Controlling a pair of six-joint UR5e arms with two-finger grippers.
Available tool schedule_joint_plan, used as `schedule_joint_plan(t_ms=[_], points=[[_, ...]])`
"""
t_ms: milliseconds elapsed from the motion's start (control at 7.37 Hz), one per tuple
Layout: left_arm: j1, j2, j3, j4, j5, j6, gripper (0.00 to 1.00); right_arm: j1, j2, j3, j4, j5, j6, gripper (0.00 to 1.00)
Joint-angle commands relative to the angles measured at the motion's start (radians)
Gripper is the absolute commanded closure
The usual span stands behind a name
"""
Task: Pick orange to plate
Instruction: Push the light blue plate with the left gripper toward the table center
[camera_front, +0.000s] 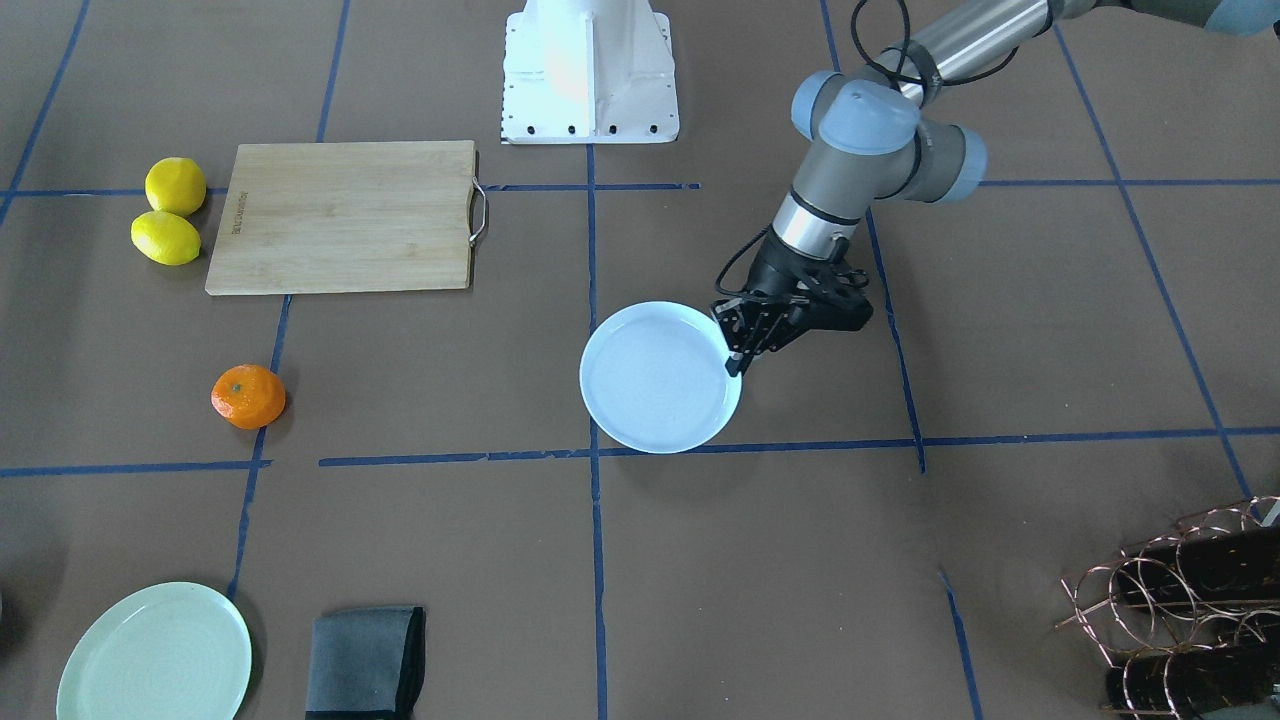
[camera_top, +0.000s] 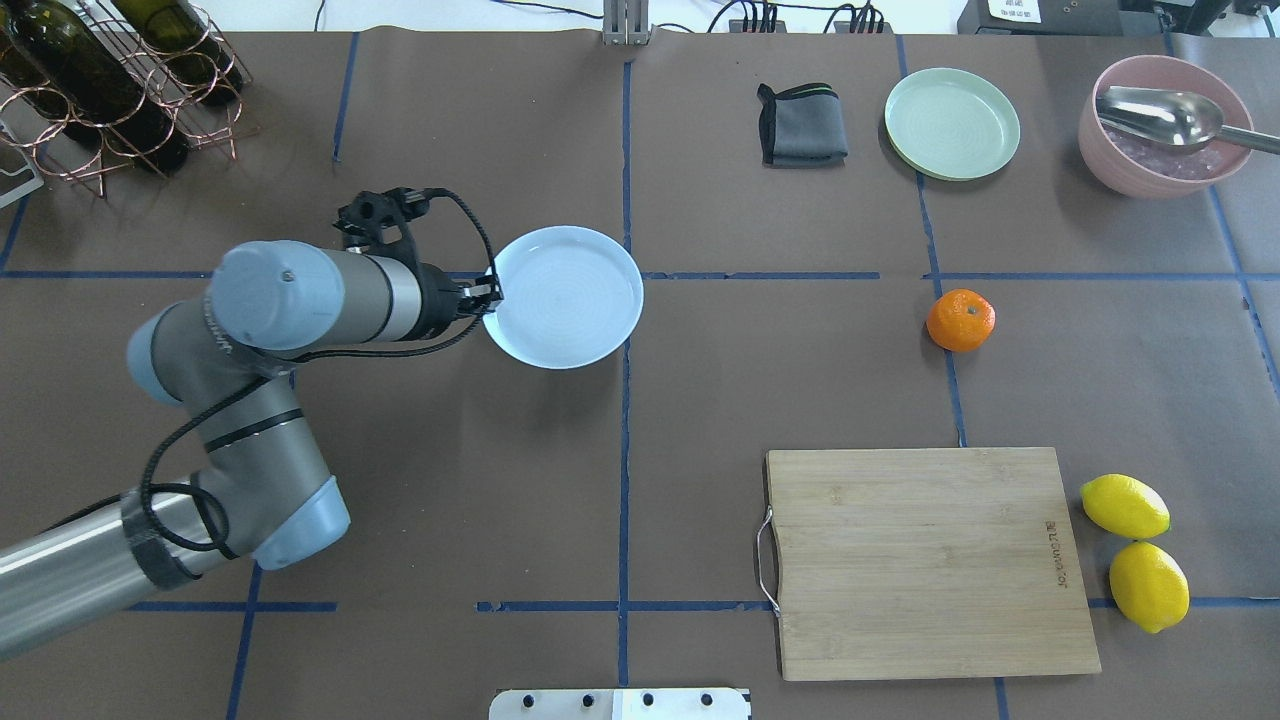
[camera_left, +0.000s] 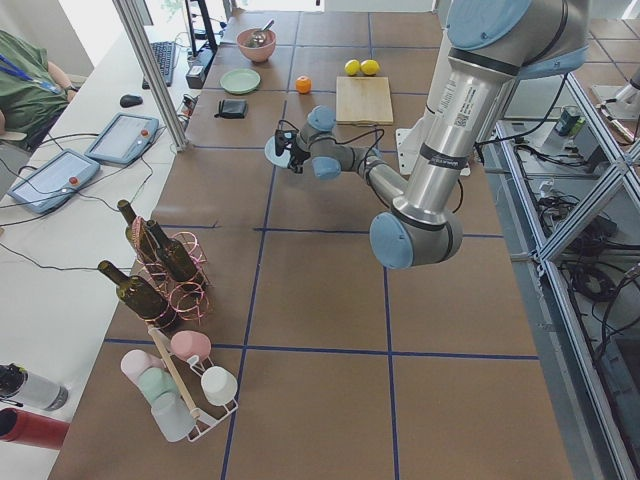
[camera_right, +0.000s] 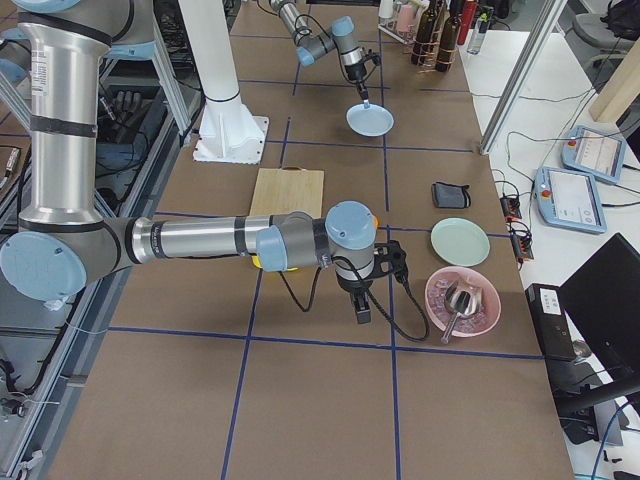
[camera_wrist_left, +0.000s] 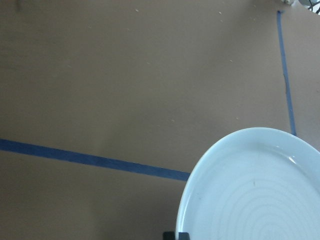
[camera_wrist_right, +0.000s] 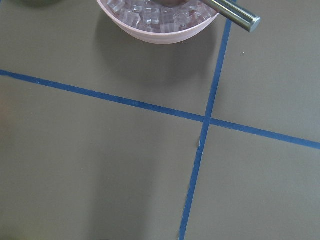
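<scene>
**Surface.** Bench (camera_front: 800, 560) covered in brown paper, gridded with blue tape.

**Front-facing view.** Round white plate with a bluish tint (camera_front: 650, 385), held in the air above the bench's middle, nothing on it. The left tool (camera_front: 738, 352) is at its rim, jaws pressed close and apparently pinching the edge. The orange, a small round bright-orange mandarin (camera_front: 248, 396), sits on bare paper toward the bench's right end, well apart from the plate.

**Overhead view.** The orange lies between a pale green plate (camera_top: 952, 123) near the far edge and a bamboo cutting board (camera_top: 930, 560) at the near edge. Two yellow lemons (camera_top: 1125, 507) lie beside the board.

**Right-side view.** The right tool (camera_right: 362, 315) hangs just beside a pink bowl (camera_right: 462, 300). Whether it is spread or closed, I cannot tell.

**Progress.** The orange is not yet grasped. Judged from this, the pick, carry and release all remain.
</scene>
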Motion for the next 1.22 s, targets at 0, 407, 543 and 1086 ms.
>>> schedule_joint_plan(t_ms=[0,407,543,1086], points=[[0.059,-0.073,0.071,0.017,0.010,-0.019,1.00,-0.001,-0.002,-0.001,-0.001,0.000,0.000,0.00],[0.065,-0.072,0.075,0.017,0.010,-0.013,0.91,-0.001,-0.002,-0.001,0.000,0.000,0.000,0.00],[0.067,-0.072,0.075,0.017,0.010,-0.013,0.71,0.000,-0.002,-0.002,0.000,0.000,0.000,0.00],[0.030,-0.043,0.015,0.077,-0.002,0.138,0.00,-0.001,0.002,0.008,0.000,0.000,0.002,0.00]])
